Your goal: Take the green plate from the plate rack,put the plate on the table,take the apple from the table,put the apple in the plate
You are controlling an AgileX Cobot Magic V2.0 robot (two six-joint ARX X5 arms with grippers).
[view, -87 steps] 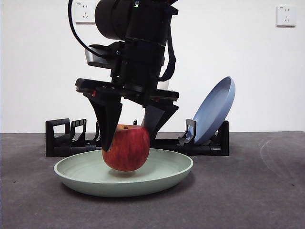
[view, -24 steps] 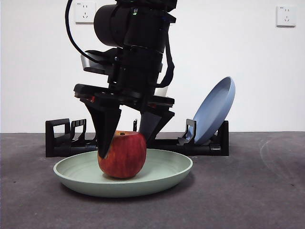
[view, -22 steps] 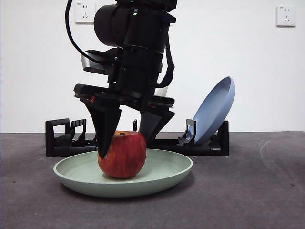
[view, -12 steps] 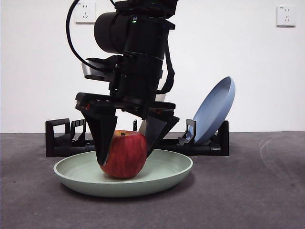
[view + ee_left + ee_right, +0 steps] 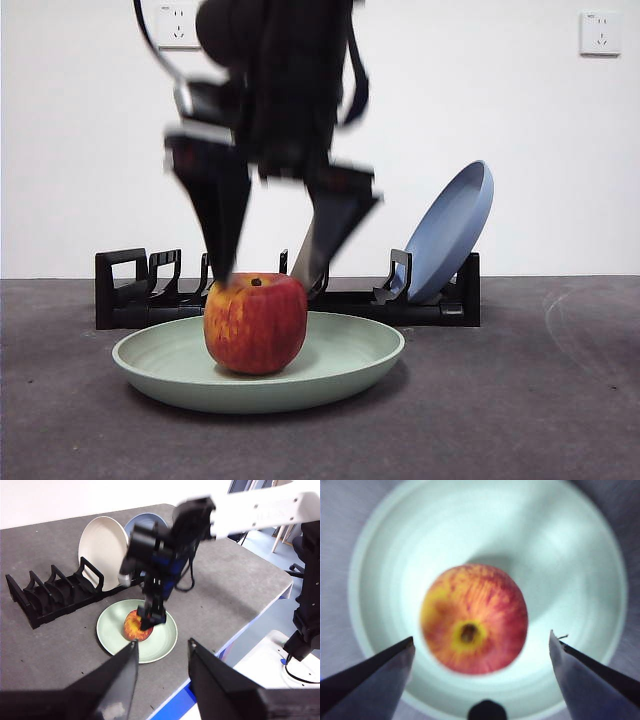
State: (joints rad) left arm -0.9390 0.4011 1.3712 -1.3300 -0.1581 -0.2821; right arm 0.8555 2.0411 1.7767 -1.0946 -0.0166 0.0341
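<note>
The right gripper [image 5: 265, 275] is lifting away from the apple [image 5: 256, 323]: half a second ago its jaws were hugging the fruit's sides, and now they are standing spread wide with their tips up at the apple's top, blurred with motion. The apple itself is sitting where it was, free, stem up, on the floor of the green plate [image 5: 350, 375], a little to one side of the plate's middle. The plate is lying flat on the dark grey worktop [image 5: 520, 400], just in front of the black plate rack [image 5: 130, 290].

In the rack, a blue plate [image 5: 450, 230] is leaning tilted at one end, and the left wrist view is showing a cream-white plate [image 5: 102, 545] propped beside it.

The left gripper [image 5: 162, 655] is hovering high, well apart from all of this, its jaws open with nothing between them.
</note>
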